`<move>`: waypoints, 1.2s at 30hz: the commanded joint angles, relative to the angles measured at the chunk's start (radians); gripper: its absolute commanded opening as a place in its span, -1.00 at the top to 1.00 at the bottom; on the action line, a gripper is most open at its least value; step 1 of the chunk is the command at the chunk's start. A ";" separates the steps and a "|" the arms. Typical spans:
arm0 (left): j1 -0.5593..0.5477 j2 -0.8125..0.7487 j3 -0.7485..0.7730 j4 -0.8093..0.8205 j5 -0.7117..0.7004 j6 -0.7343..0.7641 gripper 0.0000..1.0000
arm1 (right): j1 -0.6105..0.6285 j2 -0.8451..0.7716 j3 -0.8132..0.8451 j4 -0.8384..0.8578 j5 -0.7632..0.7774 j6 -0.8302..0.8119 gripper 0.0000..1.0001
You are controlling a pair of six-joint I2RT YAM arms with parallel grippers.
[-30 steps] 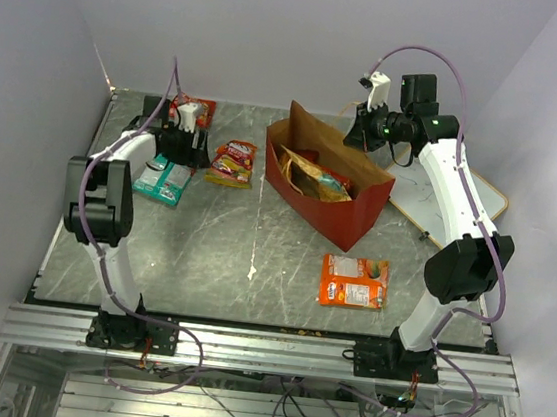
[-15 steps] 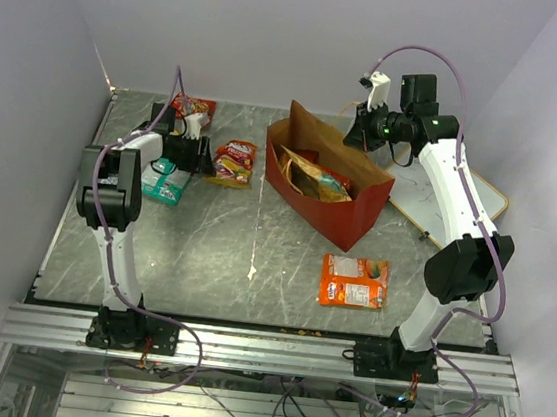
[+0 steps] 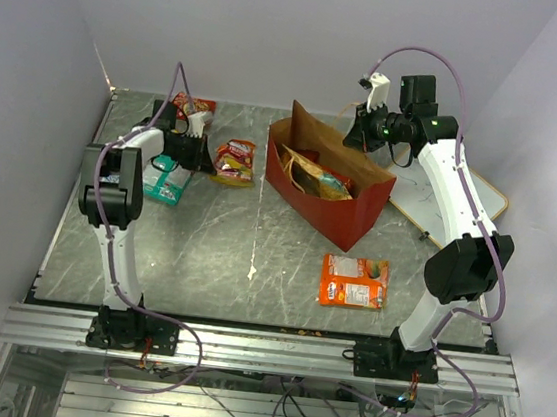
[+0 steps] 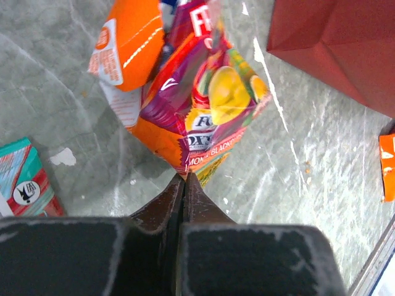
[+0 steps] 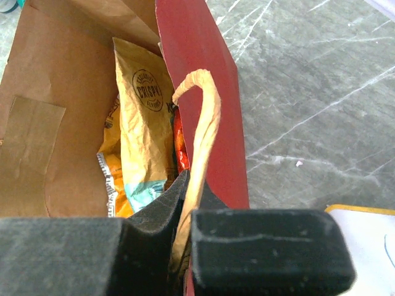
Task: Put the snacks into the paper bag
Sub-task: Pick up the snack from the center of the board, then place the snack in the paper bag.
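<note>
At the far left of the surface (image 3: 224,248), your left pincer (image 4: 185,179) clamps the corner of a purple snack packet (image 4: 203,105) for lifting; your right pincer (image 5: 185,185) pinches the handle (image 5: 207,117) of the paper bag (image 3: 358,216), apparently steadying its open mouth.

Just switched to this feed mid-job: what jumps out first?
The red paper bag stands open mid-table with a gold chip bag inside, the right end effector shut on its tan handle. At far left, the left end effector pinches the corner of a purple-and-orange snack packet. An orange flat pack lies in front of the bag.
</note>
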State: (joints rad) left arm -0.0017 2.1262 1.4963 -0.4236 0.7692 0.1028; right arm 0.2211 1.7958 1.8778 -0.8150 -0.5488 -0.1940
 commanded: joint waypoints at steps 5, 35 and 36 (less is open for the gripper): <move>-0.004 -0.219 0.106 -0.187 -0.022 0.168 0.86 | 0.002 -0.039 -0.009 0.015 -0.011 0.011 1.00; -0.412 -0.559 0.543 -0.201 -0.260 -0.045 0.86 | 0.040 -0.048 0.015 0.032 -0.008 0.034 1.00; -0.430 -0.552 0.553 -0.187 -0.263 -0.058 0.86 | 0.041 -0.053 0.009 0.038 -0.008 0.038 1.00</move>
State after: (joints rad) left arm -0.3775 1.5631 1.9652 -0.7261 0.5369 0.1432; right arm 0.2481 1.7947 1.8774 -0.8127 -0.5491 -0.1848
